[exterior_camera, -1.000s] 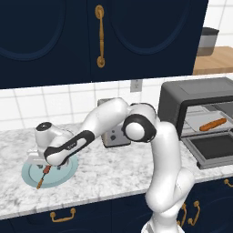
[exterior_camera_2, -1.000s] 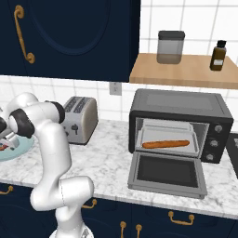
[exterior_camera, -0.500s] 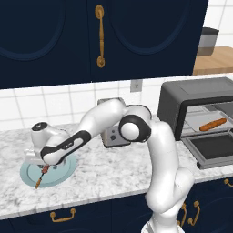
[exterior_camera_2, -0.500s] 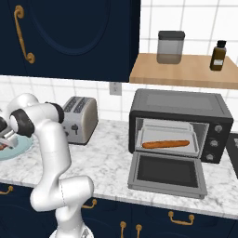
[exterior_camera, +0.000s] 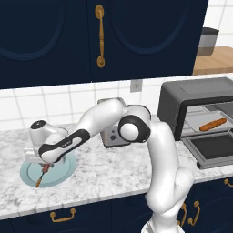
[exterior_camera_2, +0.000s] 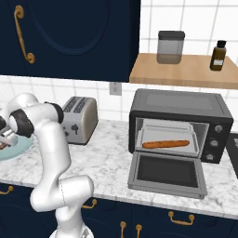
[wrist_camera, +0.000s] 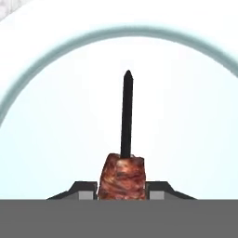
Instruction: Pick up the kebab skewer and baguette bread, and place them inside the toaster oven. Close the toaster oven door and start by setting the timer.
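Here the gripper [wrist_camera: 122, 188] had its jaws pinching the kebab skewer's [wrist_camera: 122, 172] meat over the pale plate [wrist_camera: 56, 116]

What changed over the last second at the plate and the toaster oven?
The gripper shifted slightly at the kebab skewer on the plate and its fingers drew in from wide open to flank the meat chunks. The skewer hasn't left the plate. The baguette bread stays on the toaster oven rack, the toaster oven door down.
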### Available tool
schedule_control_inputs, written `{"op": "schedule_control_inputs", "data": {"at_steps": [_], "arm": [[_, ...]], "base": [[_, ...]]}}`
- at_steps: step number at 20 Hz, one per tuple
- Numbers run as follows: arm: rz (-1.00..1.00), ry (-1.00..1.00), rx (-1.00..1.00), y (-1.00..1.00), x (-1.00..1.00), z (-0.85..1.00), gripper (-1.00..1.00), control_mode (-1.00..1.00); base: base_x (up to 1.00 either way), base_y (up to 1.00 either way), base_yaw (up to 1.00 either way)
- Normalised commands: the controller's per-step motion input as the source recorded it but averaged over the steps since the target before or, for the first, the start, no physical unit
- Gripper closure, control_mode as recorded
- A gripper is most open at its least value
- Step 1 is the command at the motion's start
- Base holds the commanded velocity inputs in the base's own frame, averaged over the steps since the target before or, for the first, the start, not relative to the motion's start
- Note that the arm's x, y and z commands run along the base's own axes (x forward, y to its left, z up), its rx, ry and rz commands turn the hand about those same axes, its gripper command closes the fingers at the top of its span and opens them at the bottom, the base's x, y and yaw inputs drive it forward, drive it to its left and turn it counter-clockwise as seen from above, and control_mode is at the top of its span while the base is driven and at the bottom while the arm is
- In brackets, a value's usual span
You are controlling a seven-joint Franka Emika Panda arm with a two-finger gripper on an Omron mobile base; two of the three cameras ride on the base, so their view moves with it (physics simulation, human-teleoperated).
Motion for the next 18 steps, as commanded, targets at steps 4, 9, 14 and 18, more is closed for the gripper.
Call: {"op": "schedule_control_inputs", "data": {"at_steps": [4,9,14,18], "arm": [[-0.1,-0.02,0.0,-0.62,-0.39,0.62,1.0,-1.0],[-0.19,-0.02,0.0,-0.89,-0.66,0.42,1.0,-1.0],[-0.22,-0.07,0.03,-1.0,-0.46,0.24,1.0,-1.0],[-0.26,-0.02,0.07,-1.0,-0.29,0.43,1.0,-1.0]], "base": [[0.0,0.0,0.0],[0.0,0.0,0.0],[0.0,0.0,0.0],[0.0,0.0,0.0]]}}
